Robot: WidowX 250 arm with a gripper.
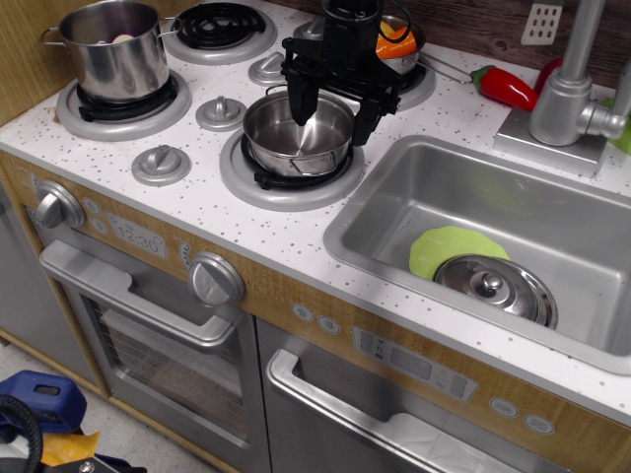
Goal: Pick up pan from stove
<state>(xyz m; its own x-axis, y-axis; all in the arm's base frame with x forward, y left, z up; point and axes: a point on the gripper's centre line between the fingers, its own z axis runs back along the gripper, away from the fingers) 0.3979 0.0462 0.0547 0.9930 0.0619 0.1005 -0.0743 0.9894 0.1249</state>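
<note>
- Near the front edge of the surface (197, 212), the pan (296, 133) sits on the stove's (118, 232) front right burner.
- Just above it hangs the gripper (332, 116), fingers (301, 99) spread wide and holding nothing, one over the bowl, the other beyond the right rim.
- To grip well, lower until they bracket the thin rim, then close.
- Farther back stands a pot (113, 47).

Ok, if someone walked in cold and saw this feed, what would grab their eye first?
Probably the black gripper hanging open over the small shiny steel pan on the front-right burner of the white speckled toy stove, one finger inside the rim and one outside. Next, the red pepper beside the tap and the lime-green disc in the grey sink.
</note>
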